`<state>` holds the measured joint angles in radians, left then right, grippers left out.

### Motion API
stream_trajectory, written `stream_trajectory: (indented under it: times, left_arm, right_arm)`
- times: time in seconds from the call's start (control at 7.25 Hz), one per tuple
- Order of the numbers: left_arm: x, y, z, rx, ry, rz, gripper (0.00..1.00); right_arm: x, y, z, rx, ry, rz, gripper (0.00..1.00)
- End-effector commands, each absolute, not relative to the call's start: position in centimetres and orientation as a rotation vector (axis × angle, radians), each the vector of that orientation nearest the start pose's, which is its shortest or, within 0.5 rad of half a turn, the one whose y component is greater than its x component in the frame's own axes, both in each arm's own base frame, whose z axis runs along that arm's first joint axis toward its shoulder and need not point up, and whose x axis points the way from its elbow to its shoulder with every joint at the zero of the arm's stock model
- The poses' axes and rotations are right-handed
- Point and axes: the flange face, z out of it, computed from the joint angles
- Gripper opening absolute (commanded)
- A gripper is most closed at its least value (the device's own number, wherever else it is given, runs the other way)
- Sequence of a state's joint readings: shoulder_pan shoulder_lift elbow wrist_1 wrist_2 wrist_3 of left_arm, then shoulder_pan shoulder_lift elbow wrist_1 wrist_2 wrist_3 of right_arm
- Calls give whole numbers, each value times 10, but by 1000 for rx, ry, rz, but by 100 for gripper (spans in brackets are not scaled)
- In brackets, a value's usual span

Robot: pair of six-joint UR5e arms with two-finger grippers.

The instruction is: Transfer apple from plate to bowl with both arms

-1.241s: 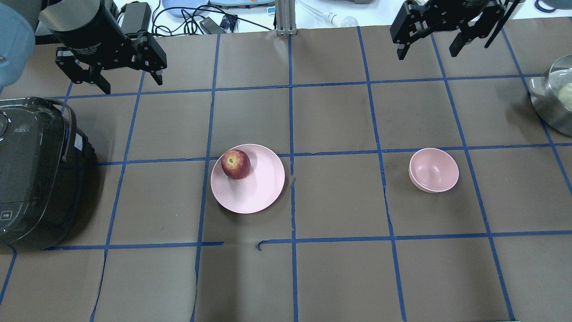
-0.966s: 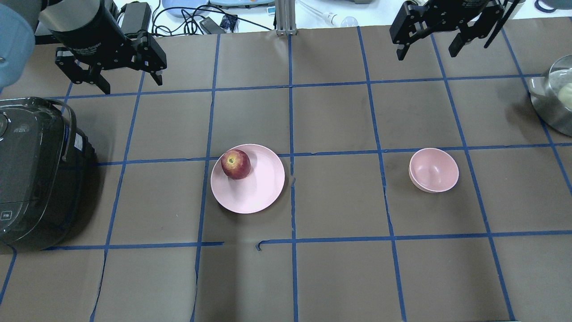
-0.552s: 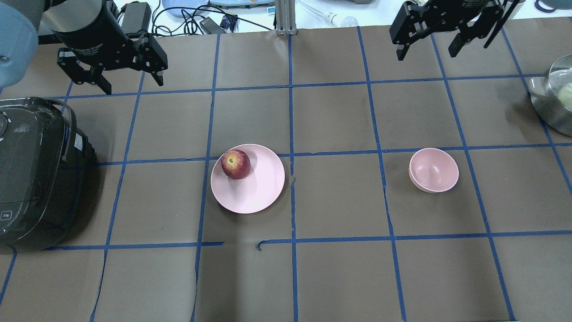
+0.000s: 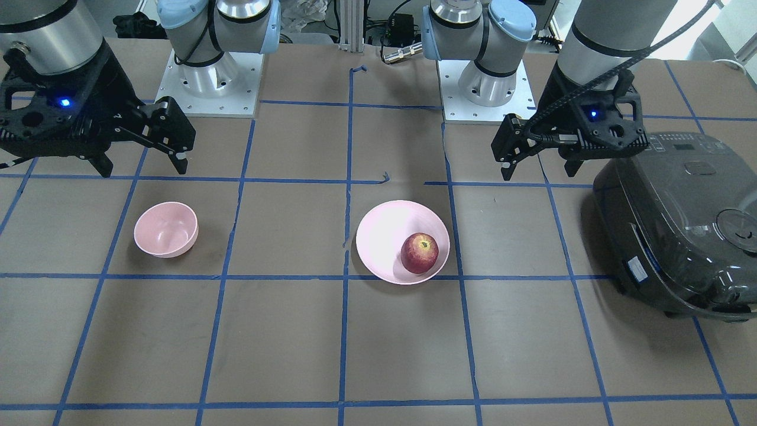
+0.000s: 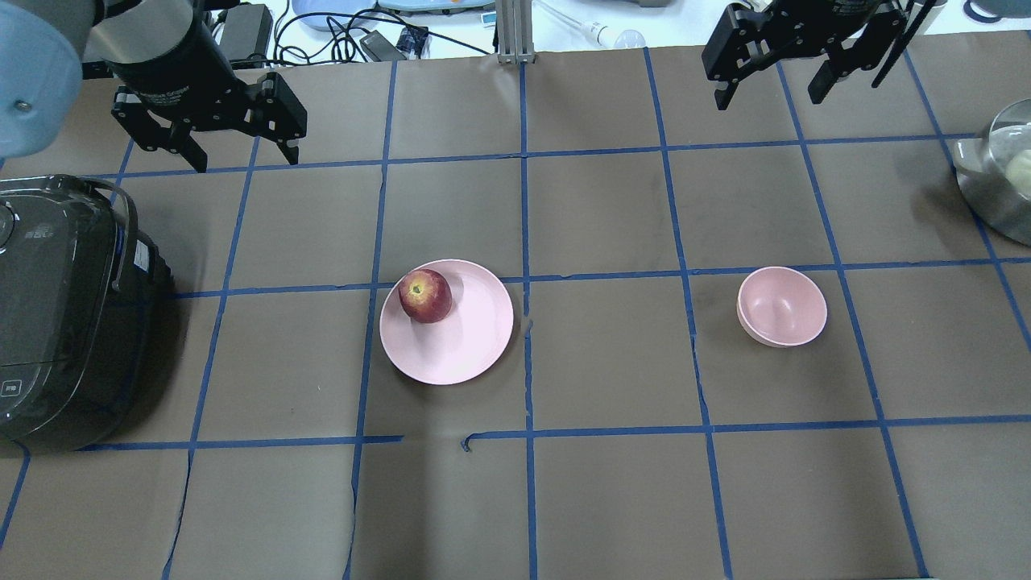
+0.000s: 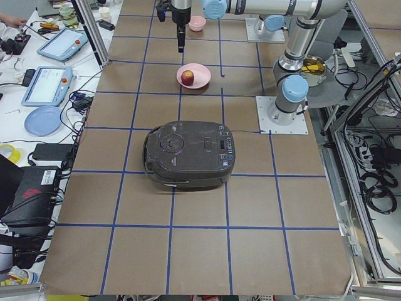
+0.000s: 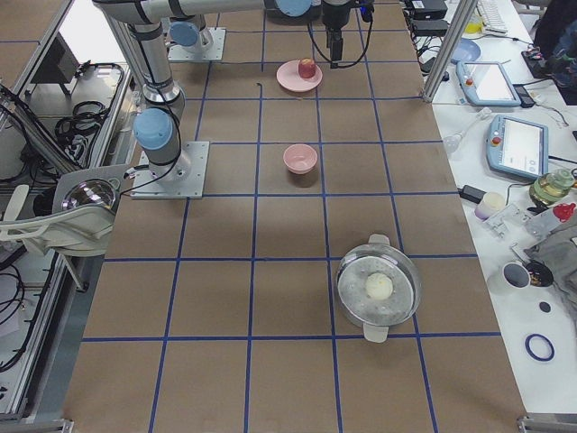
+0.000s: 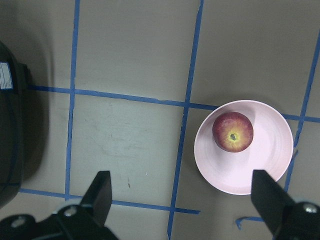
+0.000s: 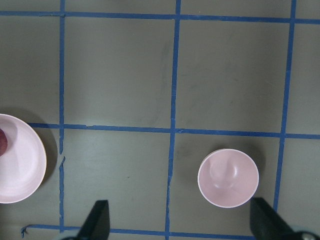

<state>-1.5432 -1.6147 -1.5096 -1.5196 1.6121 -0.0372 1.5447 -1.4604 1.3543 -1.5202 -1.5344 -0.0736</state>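
Observation:
The red apple (image 5: 424, 296) sits on the left part of the wide pink plate (image 5: 467, 346) near the table's middle; it also shows in the left wrist view (image 8: 232, 132). The small pink bowl (image 5: 782, 307) stands empty to the right, apart from the plate. My left gripper (image 5: 242, 157) is open and empty, high above the table's far left, well away from the apple. My right gripper (image 5: 769, 90) is open and empty, high at the far right, beyond the bowl.
A dark rice cooker (image 5: 64, 314) stands at the table's left edge. A steel pot (image 5: 999, 181) with a glass lid sits at the right edge. Cables and devices (image 5: 354, 32) lie beyond the far edge. Blue tape lines grid the brown table.
My left gripper has barely moved. The right gripper, apple, plate and bowl have not moved.

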Motion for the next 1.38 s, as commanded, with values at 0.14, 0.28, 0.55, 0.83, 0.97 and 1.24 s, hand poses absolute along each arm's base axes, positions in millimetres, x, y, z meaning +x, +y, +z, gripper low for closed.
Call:
stream_trajectory:
  times: [0.14,0.28,0.55,0.83,0.97,1.24]
  left_arm:
    - [-122,-526,499,-9,3038,-118,100]
    - [-125,-525,500,-15,3043,-122,100]
    - [-128,-522,504,-16,3066,-128,100]
    - [-127,-525,494,-11,3070,-102,100]
    - [-132,-525,492,-20,3118,-101,100]
    - [-135,-528,469,-43,3128,-37,100]
  right_arm:
    - [123,-545,532,-75,3105,-89,100]
    - [123,-545,532,-75,3105,-89,100]
    - [123,-545,532,-75,3107,-88,100]
    - [123,-545,533,-75,3107,-91,100]
    - [123,-545,533,-73,3105,-91,100]
    - [122,-545,532,-83,3110,-88,100]
